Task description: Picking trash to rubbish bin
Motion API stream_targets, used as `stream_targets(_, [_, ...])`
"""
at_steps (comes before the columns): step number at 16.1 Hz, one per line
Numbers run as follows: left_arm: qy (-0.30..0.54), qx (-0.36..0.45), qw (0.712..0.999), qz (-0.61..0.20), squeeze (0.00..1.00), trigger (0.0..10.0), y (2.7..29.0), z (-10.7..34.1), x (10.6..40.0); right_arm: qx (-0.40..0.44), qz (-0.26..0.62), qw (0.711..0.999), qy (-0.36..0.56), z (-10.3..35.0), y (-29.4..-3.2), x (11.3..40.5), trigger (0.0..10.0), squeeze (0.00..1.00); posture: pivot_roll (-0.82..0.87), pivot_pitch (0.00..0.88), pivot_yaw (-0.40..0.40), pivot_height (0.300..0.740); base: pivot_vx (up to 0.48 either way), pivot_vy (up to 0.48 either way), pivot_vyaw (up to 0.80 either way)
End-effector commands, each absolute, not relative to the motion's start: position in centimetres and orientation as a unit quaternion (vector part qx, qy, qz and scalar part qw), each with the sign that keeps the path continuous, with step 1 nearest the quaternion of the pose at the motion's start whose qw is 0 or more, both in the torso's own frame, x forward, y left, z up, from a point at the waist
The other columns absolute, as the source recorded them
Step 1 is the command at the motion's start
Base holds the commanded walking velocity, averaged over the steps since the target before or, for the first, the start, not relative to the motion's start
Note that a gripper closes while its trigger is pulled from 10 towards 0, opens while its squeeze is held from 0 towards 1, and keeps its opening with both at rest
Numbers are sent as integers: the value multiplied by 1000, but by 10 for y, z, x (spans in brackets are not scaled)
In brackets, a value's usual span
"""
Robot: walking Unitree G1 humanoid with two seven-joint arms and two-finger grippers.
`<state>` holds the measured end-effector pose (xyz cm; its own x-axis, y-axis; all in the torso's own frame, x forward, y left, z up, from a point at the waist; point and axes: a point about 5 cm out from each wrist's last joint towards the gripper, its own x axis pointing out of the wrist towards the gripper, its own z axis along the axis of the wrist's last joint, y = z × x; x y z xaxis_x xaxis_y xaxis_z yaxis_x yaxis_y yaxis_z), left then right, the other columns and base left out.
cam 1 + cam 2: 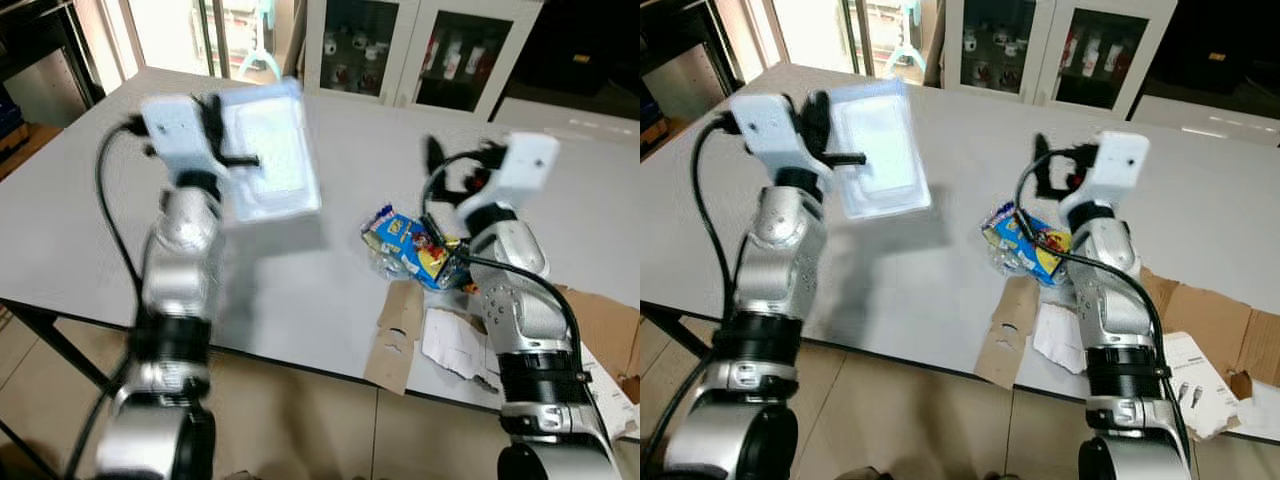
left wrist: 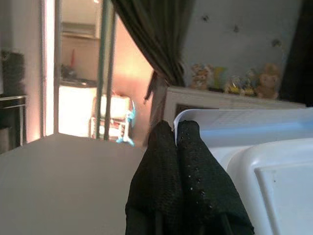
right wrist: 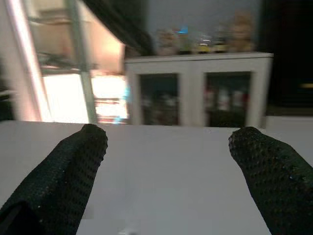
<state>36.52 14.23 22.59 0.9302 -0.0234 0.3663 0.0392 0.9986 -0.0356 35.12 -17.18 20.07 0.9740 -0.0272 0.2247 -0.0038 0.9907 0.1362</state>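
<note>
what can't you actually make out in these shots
- Left eye view: the white plastic container held up by the left claw is motion-blurred; whether it holds anything cannot be told.
- Snack wrappers: print too small to read, and the right arm hides part of the pile.
- Torn cardboard: cut off by the right edge.
- Cabinet contents: dark behind glass, too small to name.
- Right claw: open, with nothing between its fingers.

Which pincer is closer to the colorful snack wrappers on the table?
Right. The right pincer hovers open nearer the wrappers; the left pincer is far off, shut on a white plastic tray.
</note>
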Motion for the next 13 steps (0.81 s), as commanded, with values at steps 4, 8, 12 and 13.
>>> stream_targets(4, [-206, 5, 979, -11, 0, 10000, 143, 228, 358, 57, -80, 986, -138, 205, -189, 351, 10000, 0, -33, 15, -74, 740, 0, 0, 0])
stream_targets(8, [-182, 32, 983, 11, 0, 10000, 153, 219, 358, 60, -86, 985, -138, 202, -188, 353, 10000, 0, -31, 3, -80, 740, 0, 0, 0])
stream_targets(12, [-189, 27, 982, 4, 0, 10000, 150, 219, 356, 68, -83, 985, -132, 199, -184, 354, 10000, 0, -26, 0, -86, 740, 0, 0, 0])
stream_targets(13, [-189, 27, 982, 3, 0, 10000, 149, 219, 355, 70, -82, 985, -132, 198, -183, 354, 10000, 0, -29, 0, -86, 740, 0, 0, 0])
